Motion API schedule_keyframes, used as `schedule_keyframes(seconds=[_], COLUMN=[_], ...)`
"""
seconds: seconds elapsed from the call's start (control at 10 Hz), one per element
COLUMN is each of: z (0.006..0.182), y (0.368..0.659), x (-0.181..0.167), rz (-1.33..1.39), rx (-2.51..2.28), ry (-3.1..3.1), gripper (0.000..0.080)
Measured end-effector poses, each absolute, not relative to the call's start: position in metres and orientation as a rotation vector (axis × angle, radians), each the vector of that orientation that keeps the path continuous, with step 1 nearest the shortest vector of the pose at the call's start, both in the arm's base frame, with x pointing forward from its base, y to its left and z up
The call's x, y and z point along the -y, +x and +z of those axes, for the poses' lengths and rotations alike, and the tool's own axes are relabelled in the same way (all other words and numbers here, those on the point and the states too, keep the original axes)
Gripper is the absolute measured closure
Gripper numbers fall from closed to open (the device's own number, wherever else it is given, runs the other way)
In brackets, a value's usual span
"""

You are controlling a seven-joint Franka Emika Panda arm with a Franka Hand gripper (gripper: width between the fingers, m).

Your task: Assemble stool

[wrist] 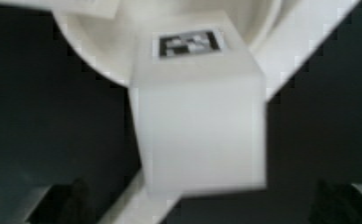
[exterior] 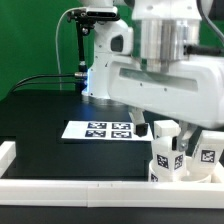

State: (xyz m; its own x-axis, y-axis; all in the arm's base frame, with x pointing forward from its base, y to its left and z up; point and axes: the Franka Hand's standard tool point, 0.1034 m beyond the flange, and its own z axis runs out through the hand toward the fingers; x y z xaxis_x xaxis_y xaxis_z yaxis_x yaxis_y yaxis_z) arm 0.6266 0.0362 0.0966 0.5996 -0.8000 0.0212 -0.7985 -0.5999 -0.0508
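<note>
In the wrist view a chunky white leg [wrist: 196, 130] with a square tag stands up from the round white seat [wrist: 107, 45], pointing toward the camera. My gripper [wrist: 204, 208] is open just above the leg's free end. Its dark fingertips [wrist: 62, 205] stand wide apart on either side and do not touch the leg. In the exterior view the gripper [exterior: 163, 128] hangs over a tagged upright leg [exterior: 165, 160] at the front right. A second tagged leg [exterior: 205, 152] stands to its right. The seat shows there just above the front rail.
The marker board [exterior: 108, 129] lies on the black table to the exterior view's left of the gripper. White frame rails [exterior: 70, 185] run along the front and left edges. The arm's base [exterior: 100, 60] stands at the back.
</note>
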Motion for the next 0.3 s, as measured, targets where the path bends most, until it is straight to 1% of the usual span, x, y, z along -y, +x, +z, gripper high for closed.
schedule_keyframes(seconds=[0.1,0.2,0.3], z=[0.1064,0.1096,0.1078], y=[0.6293,0.6303,0.6295], x=[-0.0307,-0.0253,-0.0264], rz=[-0.072,-0.074,-0.07], rx=[-1.367,-1.353,-1.35], ry=[-2.775,-2.78,-2.783], gripper=[0.0159,0.0159,0.0159])
